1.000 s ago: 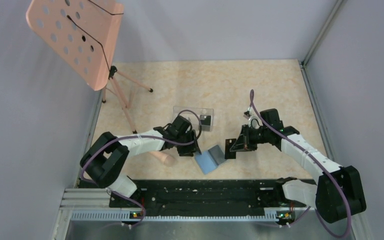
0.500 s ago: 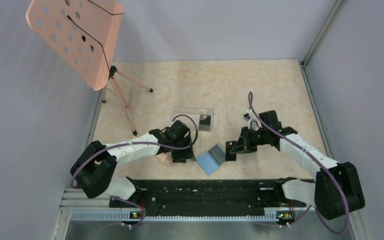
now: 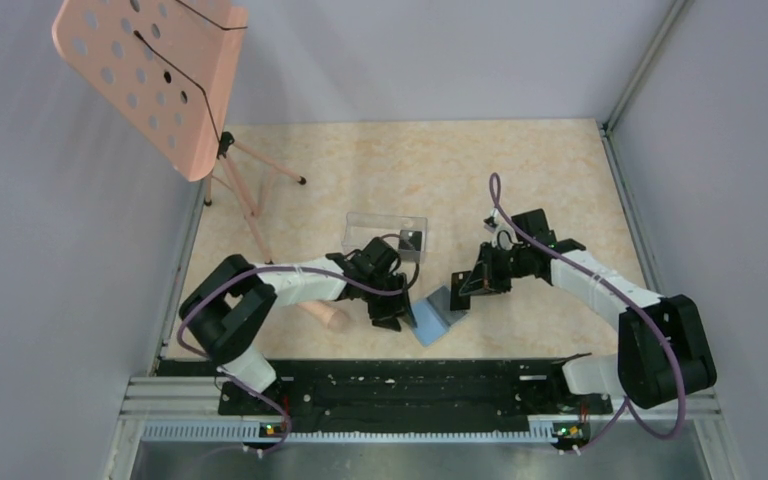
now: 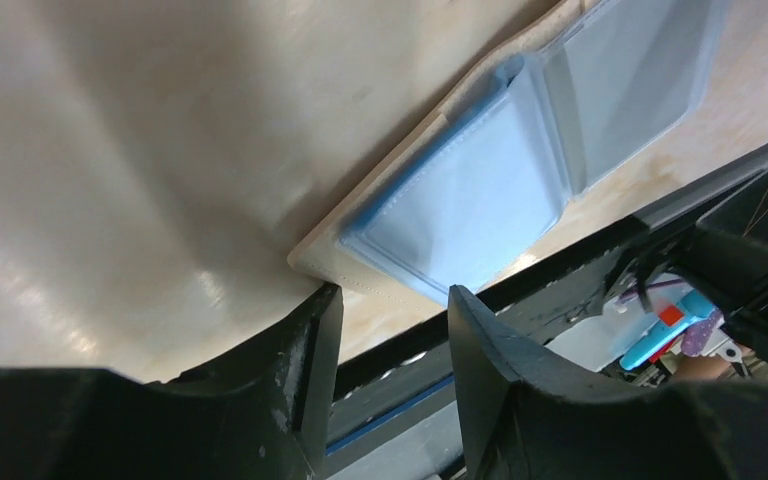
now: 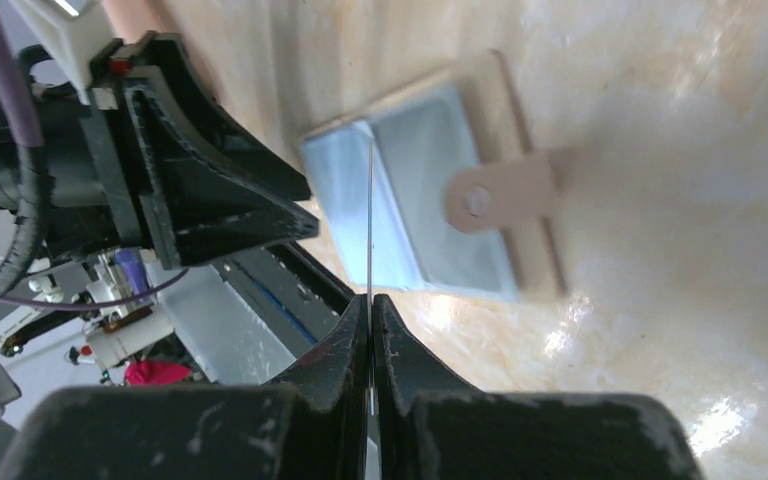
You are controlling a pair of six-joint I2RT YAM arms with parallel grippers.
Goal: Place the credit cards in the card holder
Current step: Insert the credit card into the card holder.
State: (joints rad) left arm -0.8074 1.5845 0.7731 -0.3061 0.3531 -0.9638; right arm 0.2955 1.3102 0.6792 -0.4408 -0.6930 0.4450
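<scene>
Near the front edge of the bench (image 3: 410, 170), the card holder (image 3: 432, 315) lies open with its blue-grey inner face up and its tan strap (image 5: 505, 193) folded in over the grey pocket. The left hand (image 3: 397, 308) sits low at the holder's left corner, its two fingers (image 4: 312, 345) parted about halfway. The tan corner lies just at their tips, and nothing is pinched between them. The right hand (image 3: 467, 285) is fully closed on a thin black credit card (image 3: 459, 279), gripping it by one edge. Seen from the right wrist, the card stands edge-on over the holder, roughly in line with its middle fold. Whether the card touches the holder I cannot tell. Further back on the bench stands a clear box (image 3: 375, 228) with a small dark item inside.
</scene>
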